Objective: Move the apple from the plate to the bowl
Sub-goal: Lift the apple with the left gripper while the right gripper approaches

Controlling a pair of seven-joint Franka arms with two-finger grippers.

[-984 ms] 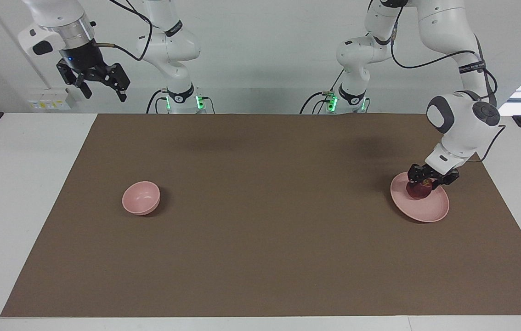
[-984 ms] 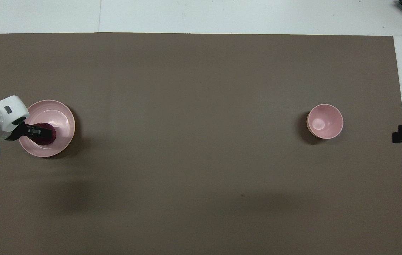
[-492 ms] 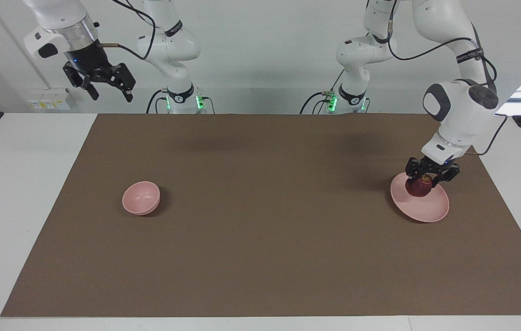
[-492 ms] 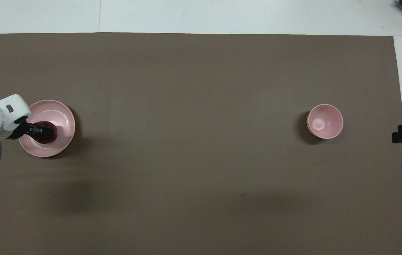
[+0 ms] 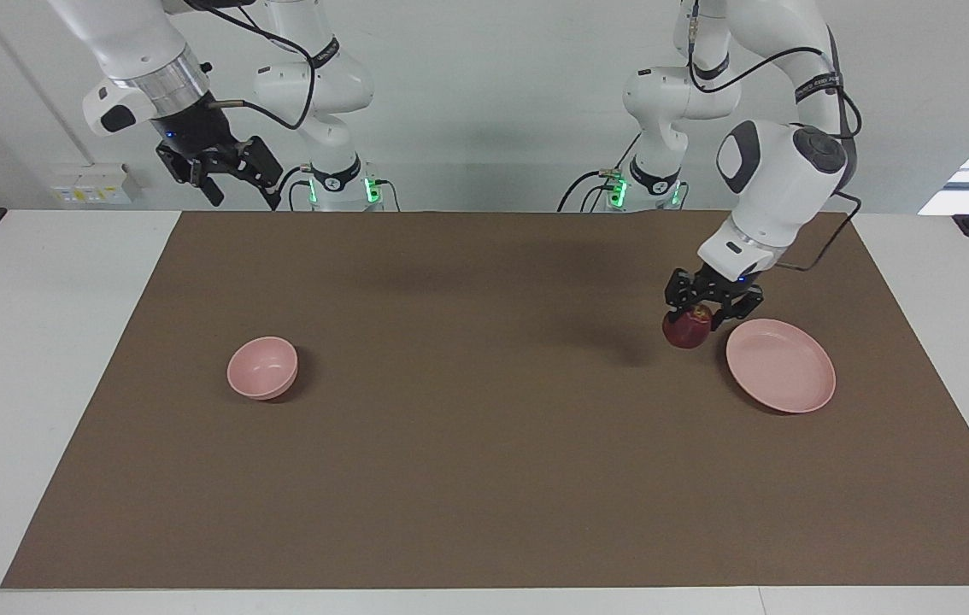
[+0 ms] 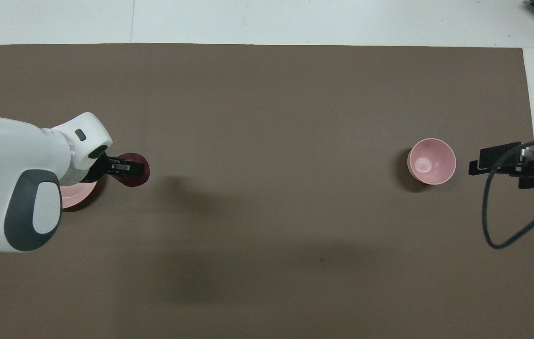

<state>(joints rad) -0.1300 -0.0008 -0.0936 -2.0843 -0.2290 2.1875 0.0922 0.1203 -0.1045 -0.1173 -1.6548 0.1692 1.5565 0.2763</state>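
My left gripper (image 5: 701, 320) is shut on the dark red apple (image 5: 687, 330) and holds it in the air over the brown mat, just beside the pale pink plate (image 5: 782, 366). The plate now lies bare. In the overhead view the apple (image 6: 133, 169) shows past the left gripper (image 6: 125, 166), and the arm hides most of the plate (image 6: 76, 196). The small pink bowl (image 5: 262, 367) stands toward the right arm's end of the table; it also shows in the overhead view (image 6: 432, 161). My right gripper (image 5: 235, 184) is open, raised over the mat's end beside the bowl.
A brown mat (image 5: 484, 478) covers most of the white table (image 5: 40, 359). The right arm's black cable (image 6: 497, 221) hangs over the mat's end beside the bowl.
My left gripper has lifted the apple off the plate and carried it toward the middle of the table. My right gripper has come lower and closer over the mat's end.
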